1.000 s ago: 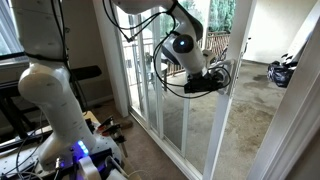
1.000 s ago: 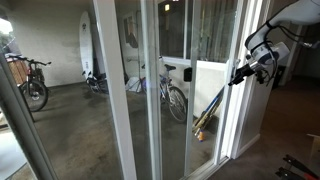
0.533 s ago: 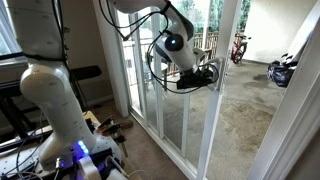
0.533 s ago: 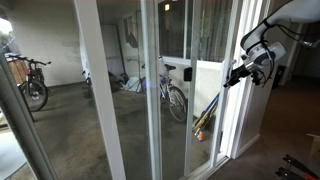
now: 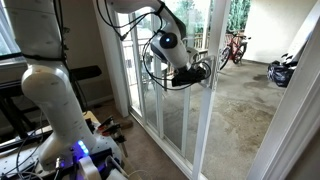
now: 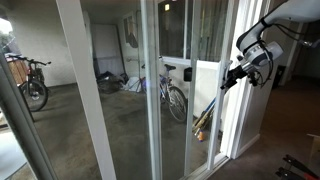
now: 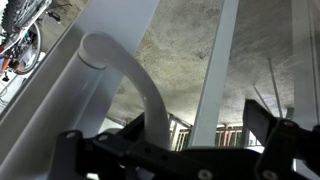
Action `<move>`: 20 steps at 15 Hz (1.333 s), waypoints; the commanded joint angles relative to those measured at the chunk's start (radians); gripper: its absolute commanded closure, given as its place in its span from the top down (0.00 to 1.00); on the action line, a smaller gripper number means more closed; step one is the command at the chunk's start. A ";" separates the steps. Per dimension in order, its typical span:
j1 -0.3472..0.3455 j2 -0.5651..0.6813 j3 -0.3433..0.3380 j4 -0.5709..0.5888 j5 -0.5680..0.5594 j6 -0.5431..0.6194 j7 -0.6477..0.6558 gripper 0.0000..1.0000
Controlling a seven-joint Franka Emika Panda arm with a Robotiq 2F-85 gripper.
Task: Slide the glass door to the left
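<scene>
1. Gripper (image 5: 200, 73) is at the edge of the glass door (image 5: 203, 125), about mid-height on its narrow white frame; the arm (image 5: 165, 45) reaches in from the room side
2. Glass door stands upright and runs floor to top of view. In that exterior view its white frame edge sits right of the fixed glass panels (image 5: 150, 95), with open space further right
3. Wrist view: the curved white loop handle (image 7: 130, 85) arcs off the door frame (image 7: 70, 95) and drops in between the dark fingers (image 7: 272, 130) of the gripper (image 7: 170, 150)
4. Jaws are spread wide – the handle loop sits in the gap, nearer one finger than the other. No clamp visible. Whether a finger actually touches the handle can't be told from these views
5. In an exterior view the gripper (image 6: 228, 80) shows as a dark shape against a white upright, with the wrist just behind it; jaw state not readable there
6. Outside, beyond the glass: concrete floor (image 5: 250, 115) and parked bicycles (image 5: 232, 48) well apart from the door
7. Another exterior view shows a bicycle (image 6: 175, 98) leaning behind the panes near centre – and a second one (image 6: 33, 85) at far left
</scene>
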 commanded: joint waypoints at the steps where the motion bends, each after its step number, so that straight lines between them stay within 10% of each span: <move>1: 0.072 0.008 0.070 0.016 -0.033 -0.015 0.028 1.00; 20: 0.211 0.024 0.236 0.010 -0.087 0.209 0.147 1.00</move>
